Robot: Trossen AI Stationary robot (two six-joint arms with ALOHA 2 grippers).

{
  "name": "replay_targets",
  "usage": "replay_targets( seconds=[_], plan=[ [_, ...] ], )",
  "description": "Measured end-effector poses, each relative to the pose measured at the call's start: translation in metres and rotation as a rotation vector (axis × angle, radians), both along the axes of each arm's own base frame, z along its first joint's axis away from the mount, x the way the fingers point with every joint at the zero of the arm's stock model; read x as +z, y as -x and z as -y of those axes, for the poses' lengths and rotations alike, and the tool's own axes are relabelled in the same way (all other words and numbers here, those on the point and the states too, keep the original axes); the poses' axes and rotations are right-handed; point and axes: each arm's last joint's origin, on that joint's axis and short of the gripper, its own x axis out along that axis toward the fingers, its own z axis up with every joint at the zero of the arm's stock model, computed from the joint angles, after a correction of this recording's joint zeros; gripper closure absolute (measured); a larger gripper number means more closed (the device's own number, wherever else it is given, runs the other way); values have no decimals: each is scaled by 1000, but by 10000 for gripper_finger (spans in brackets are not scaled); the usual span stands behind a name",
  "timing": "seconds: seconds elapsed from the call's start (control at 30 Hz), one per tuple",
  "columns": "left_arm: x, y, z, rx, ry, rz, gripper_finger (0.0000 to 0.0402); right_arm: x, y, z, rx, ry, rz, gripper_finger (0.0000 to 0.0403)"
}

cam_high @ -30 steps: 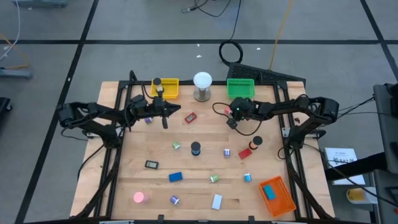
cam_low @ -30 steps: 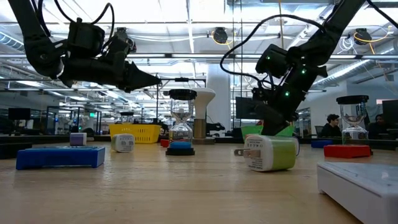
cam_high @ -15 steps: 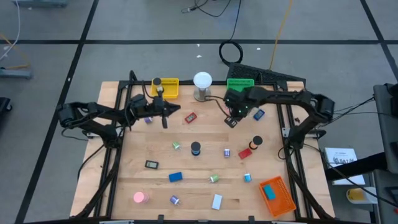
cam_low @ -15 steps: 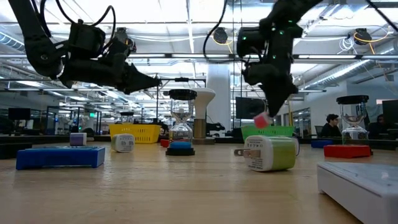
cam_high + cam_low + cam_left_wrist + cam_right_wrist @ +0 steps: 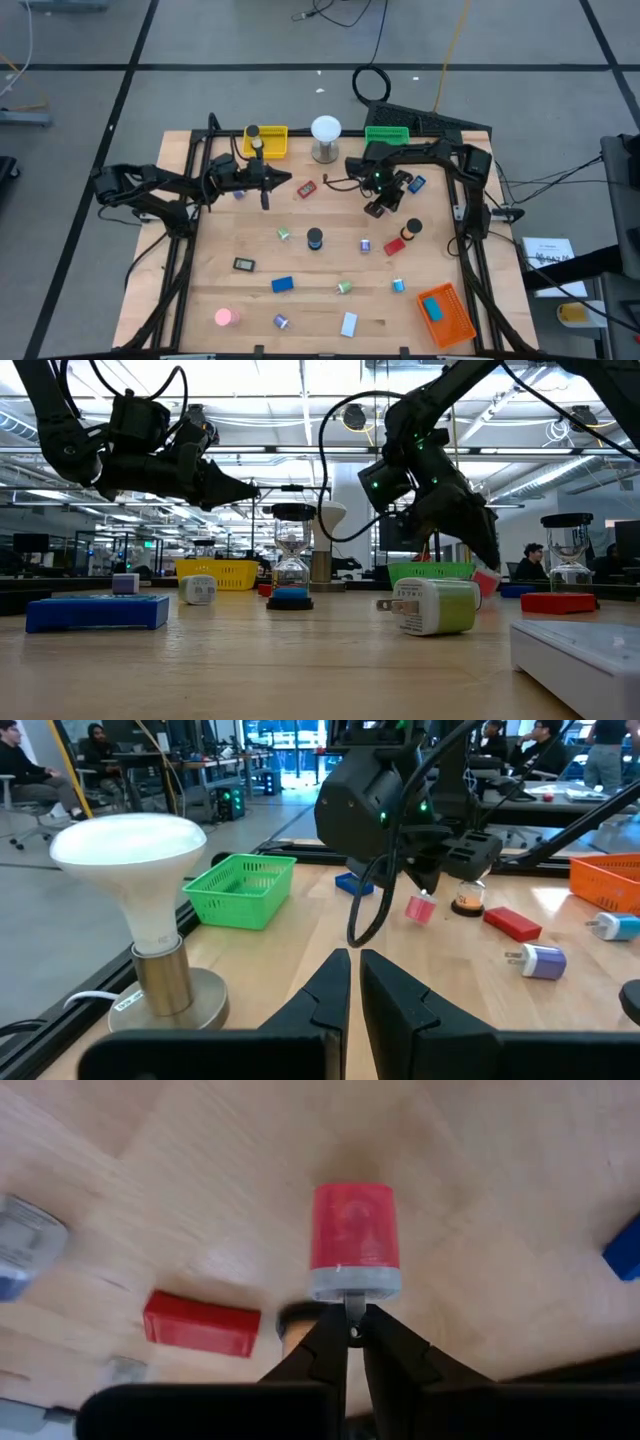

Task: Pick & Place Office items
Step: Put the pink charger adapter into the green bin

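Note:
My right gripper [image 5: 478, 565] hangs above the table's far right part, near the green tray [image 5: 387, 140], and is shut on a small red plug-like item [image 5: 355, 1240]; that item shows pink [image 5: 420, 908] in the left wrist view. My left gripper [image 5: 355, 975] is shut and empty and hovers over the far left part [image 5: 285, 181]. Lying flat on the wood are the other office items: a red block [image 5: 306, 188], a black cap [image 5: 315, 238], a blue block [image 5: 282, 284] and a pink disc [image 5: 224, 317]. My right gripper pinches the metal prong [image 5: 352, 1302] that sticks out of the red item's grey end, only at the fingers' free ends. The fingers slant downward toward the table. The item is lifted clear of the wood and points away from the fingers, in line with them.
A white ball lamp on a metal stand [image 5: 325, 130] sits at the far edge between the yellow tray [image 5: 266, 140] and the green tray. An orange tray [image 5: 445, 313] is at the near right corner. A red block [image 5: 200, 1323] and a blue item [image 5: 417, 184] lie near the right gripper.
My right gripper has risen from just above the wood by the green tray with the red item in its fingers. It has then turned and swung toward the table's right and near side. The left arm has kept still.

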Motion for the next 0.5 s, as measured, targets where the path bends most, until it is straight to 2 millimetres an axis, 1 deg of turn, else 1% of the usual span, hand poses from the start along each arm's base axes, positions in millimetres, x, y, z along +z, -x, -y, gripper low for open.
replay_targets(
  seconds=[0.2,0.43,0.5],
  plan=[
    [0,0,0,0,0,-1,371,-1,-2,1,-13,17,24,361],
    [0,0,0,0,0,-1,371,-2,-5,3,5,54,53,315],
    [0,0,0,0,0,-1,371,1,-5,3,3,63,63,299]
  ],
)
